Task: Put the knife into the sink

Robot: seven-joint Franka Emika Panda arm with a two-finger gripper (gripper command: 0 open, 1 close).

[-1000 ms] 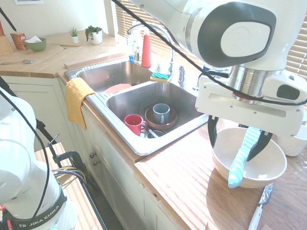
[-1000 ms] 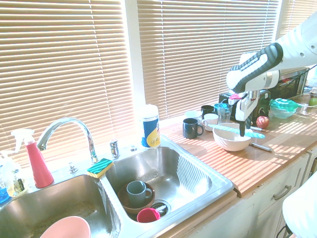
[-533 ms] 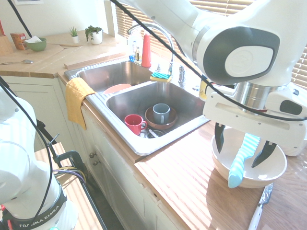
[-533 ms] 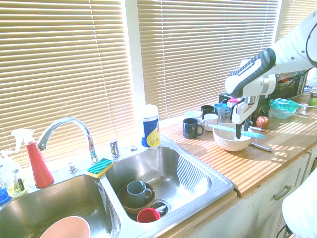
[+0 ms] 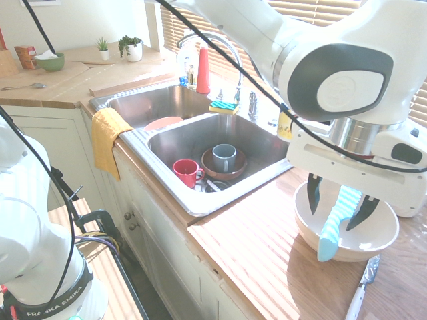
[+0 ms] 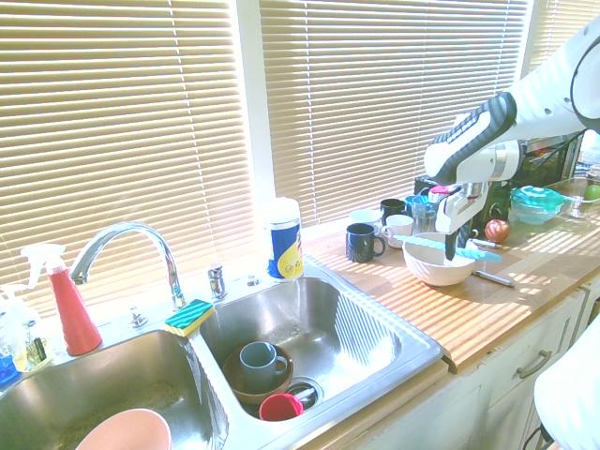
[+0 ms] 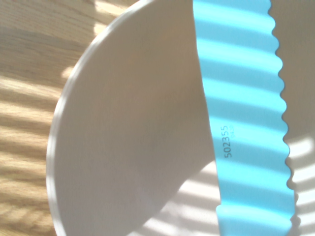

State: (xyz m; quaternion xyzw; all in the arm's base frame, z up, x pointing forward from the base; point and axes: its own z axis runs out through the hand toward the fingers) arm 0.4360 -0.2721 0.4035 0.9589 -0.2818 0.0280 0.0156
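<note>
Right now we see the knife (image 5: pixel 335 222) lying tilted across the white bowl (image 5: pixel 346 245), its handle end poking out over the bowl's near rim and its blade sloping up between the gripper (image 5: pixel 338 207) fingers. It is a chunky turquoise piece with pale stripes across it. From the wrist view we make out a wavy, scalloped edge along one side of the blade (image 7: pixel 243 118) and a small printed number on its flat face, with bands of sun and shade falling across it.

We see the dark fingers (image 5: pixel 313 201) standing either side of the blade, pointing down into the bowl, with small gaps on both sides; we cannot tell whether they touch it.

The bowl sits on the wooden counter (image 5: pixel 257 257), well apart from the sink (image 5: pixel 187 147). A slim silvery table knife (image 5: pixel 361 289) lies just beside the bowl.
</note>
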